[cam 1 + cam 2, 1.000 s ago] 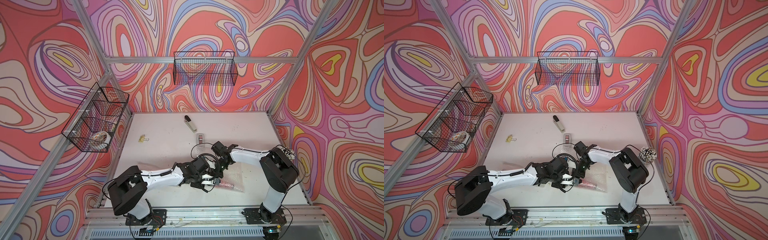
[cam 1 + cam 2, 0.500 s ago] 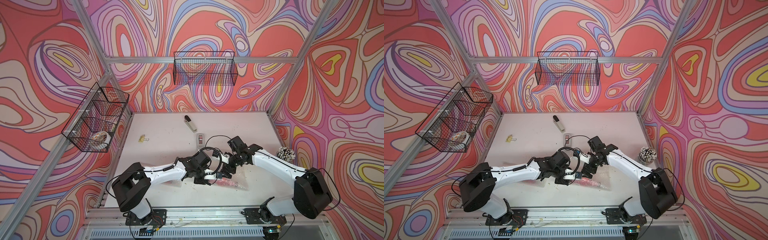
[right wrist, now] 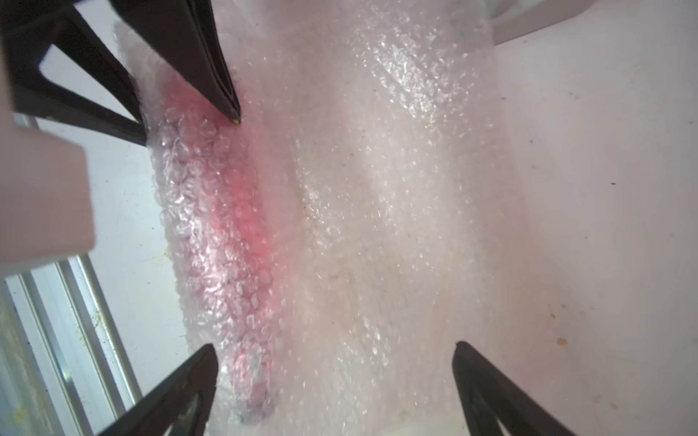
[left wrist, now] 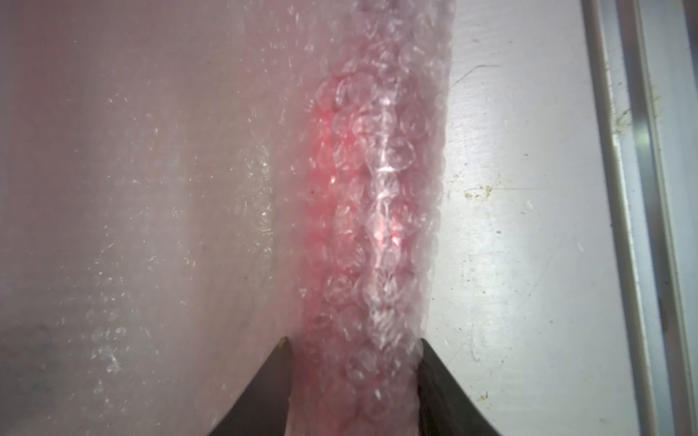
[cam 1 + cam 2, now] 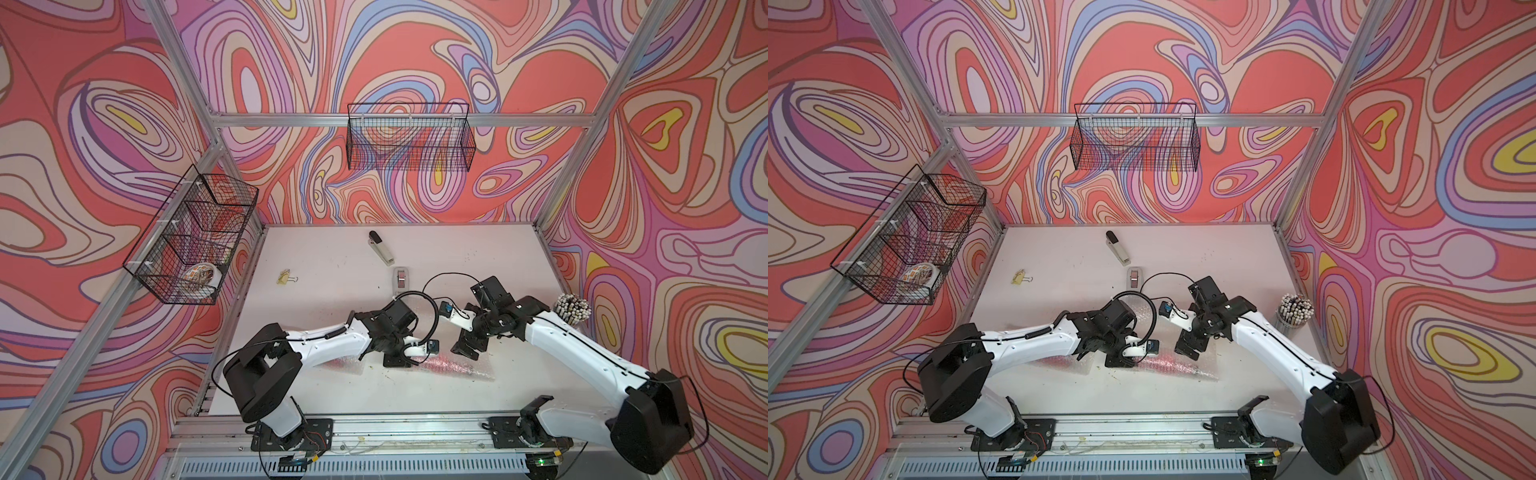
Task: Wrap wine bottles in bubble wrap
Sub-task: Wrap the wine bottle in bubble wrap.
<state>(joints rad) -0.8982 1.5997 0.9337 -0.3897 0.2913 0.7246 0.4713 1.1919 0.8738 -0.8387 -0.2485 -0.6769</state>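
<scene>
One wine bottle (image 4: 340, 158) lies rolled inside bubble wrap (image 4: 393, 211), its red liquid glowing through the film; the cap and label are hidden. In the left wrist view my left gripper (image 4: 353, 339) straddles this roll, with both fingers pressed against its sides. In both top views it sits near the front of the table (image 5: 399, 360) (image 5: 1119, 360). My right gripper (image 3: 332, 349) hangs wide open over the flat loose part of the sheet (image 3: 377, 196), beside the roll (image 5: 455, 366). Another pink-tinted stretch of bubble wrap (image 5: 345, 363) shows under the left forearm.
Behind the arms lie a grey-black stapler (image 5: 380, 247), a grey tape dispenser (image 5: 401, 277) and a yellow binder clip (image 5: 287, 277). A cup of pens (image 5: 573, 309) stands at the right edge. Wire baskets hang on the back wall (image 5: 409, 139) and left wall (image 5: 191, 237). A metal rail (image 4: 642, 188) runs along the front.
The right arm's elbow has swung out to the right, and its gripper has drawn back a little from the left gripper. The left gripper stays on the roll.
</scene>
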